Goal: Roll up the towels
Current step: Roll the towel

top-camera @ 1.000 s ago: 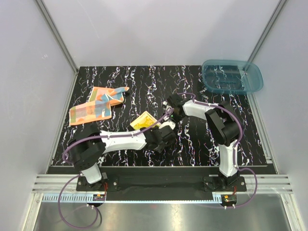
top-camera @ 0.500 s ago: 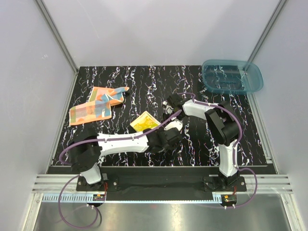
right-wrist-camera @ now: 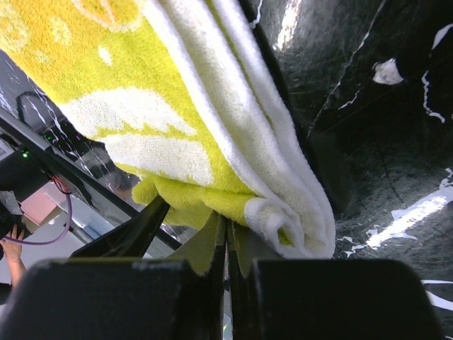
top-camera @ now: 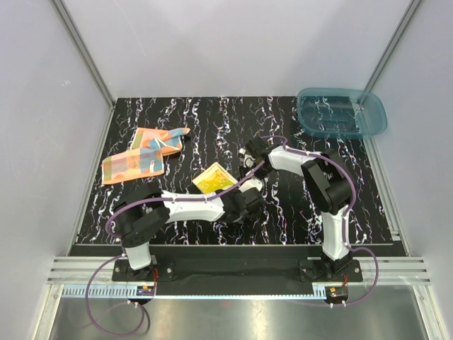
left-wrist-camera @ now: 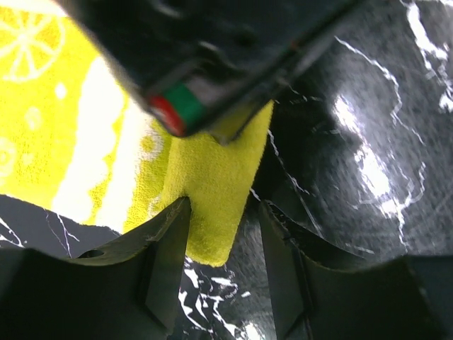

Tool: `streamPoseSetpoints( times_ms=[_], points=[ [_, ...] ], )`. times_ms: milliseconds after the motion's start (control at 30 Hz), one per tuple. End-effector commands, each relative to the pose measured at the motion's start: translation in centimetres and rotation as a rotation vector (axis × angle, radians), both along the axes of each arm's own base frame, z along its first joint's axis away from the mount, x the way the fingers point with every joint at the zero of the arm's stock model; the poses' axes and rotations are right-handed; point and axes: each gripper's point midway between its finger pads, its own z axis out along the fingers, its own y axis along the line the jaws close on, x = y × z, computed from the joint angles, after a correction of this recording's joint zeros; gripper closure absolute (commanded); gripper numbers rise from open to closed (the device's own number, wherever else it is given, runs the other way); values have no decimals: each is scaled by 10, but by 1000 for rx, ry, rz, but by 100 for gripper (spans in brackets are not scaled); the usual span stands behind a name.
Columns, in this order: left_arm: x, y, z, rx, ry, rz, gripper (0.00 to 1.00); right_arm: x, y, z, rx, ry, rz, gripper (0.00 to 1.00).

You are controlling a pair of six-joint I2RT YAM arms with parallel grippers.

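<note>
The yellow towel (top-camera: 214, 178) lies near the table's middle, partly folded, with a rolled white-backed edge (right-wrist-camera: 283, 191) close to my right gripper. My right gripper (top-camera: 247, 165) (right-wrist-camera: 226, 228) is shut, its tips pinching the towel's yellow edge. My left gripper (top-camera: 248, 199) (left-wrist-camera: 222, 212) is open, low over the table, with a yellow towel corner (left-wrist-camera: 212, 212) lying between its fingers against the left one. The orange towel (top-camera: 140, 156) with blue and white patches lies loosely spread at the far left, away from both grippers.
A translucent teal bin (top-camera: 342, 112) stands at the back right corner. The black marbled table (top-camera: 212, 120) ends at grey walls on the left, back and right. The right arm's black body (left-wrist-camera: 212, 64) hangs just over the towel in the left wrist view.
My left arm's elbow has swung to the right and its gripper has crept toward the yellow towel's near corner. The right gripper has not moved and stays shut.
</note>
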Motion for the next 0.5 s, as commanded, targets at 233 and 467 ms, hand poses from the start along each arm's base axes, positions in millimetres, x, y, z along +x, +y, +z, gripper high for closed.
streamPoseSetpoints(
  times_ms=[233,467],
  points=[
    [3,28,-14,38,30,70,51,11,-11,-9,-67,-44,33,96],
    [8,38,1,98,-6,24,48,11,-13,-12,-82,-44,63,96]
  ],
)
